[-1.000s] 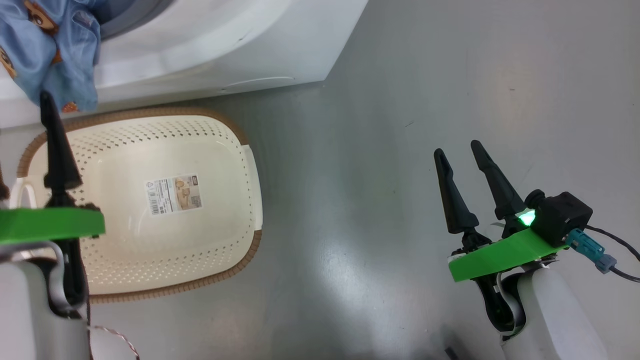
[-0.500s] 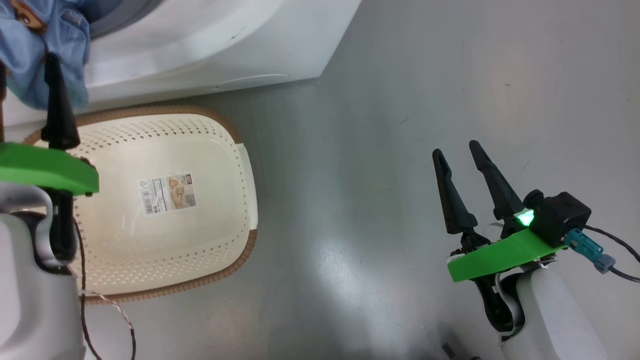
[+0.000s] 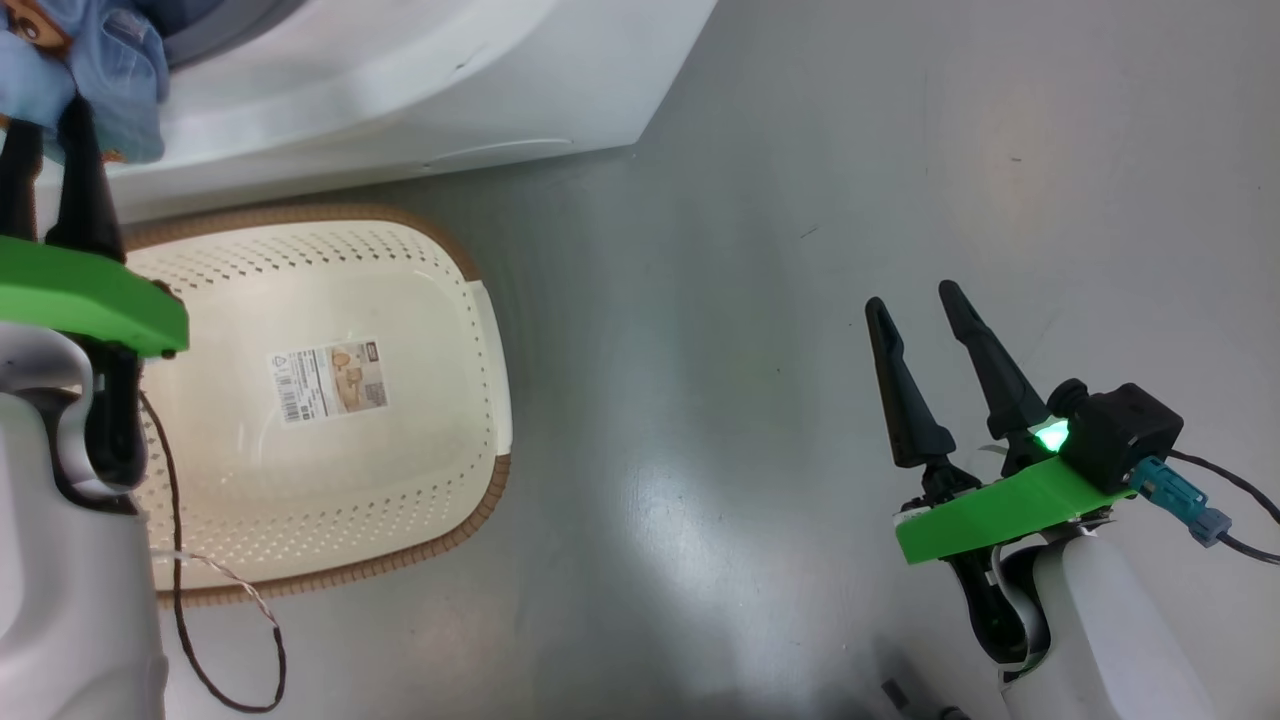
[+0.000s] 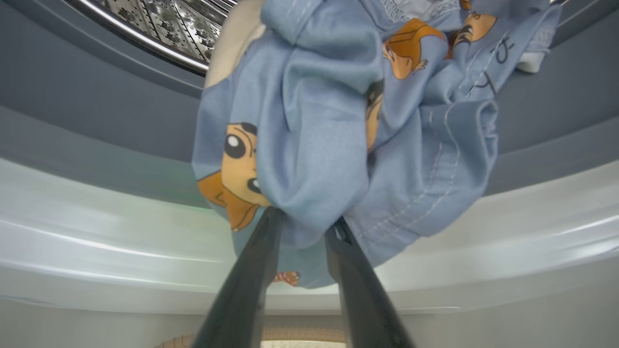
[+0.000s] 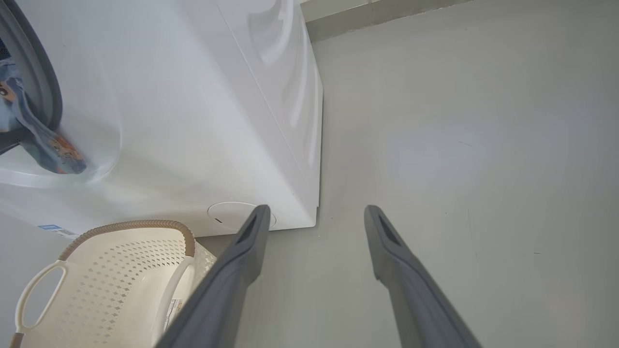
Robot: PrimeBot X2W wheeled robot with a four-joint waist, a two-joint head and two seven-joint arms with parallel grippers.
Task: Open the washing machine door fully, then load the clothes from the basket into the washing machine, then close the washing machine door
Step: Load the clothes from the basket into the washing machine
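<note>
Basket [image 3: 400,262] rests on grey floor [image 3: 760,300].

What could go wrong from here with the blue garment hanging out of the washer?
1. The left gripper pinches just a small low fold of the clothes; the fabric could slip free when pushed inward.
2. The clothes hang over the grey gasket, outside the drum; anything left there could get trapped at closing.

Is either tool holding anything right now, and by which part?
The left tool pinches the clothes by their lowest hanging fold; the right tool is open, holding nothing.
</note>
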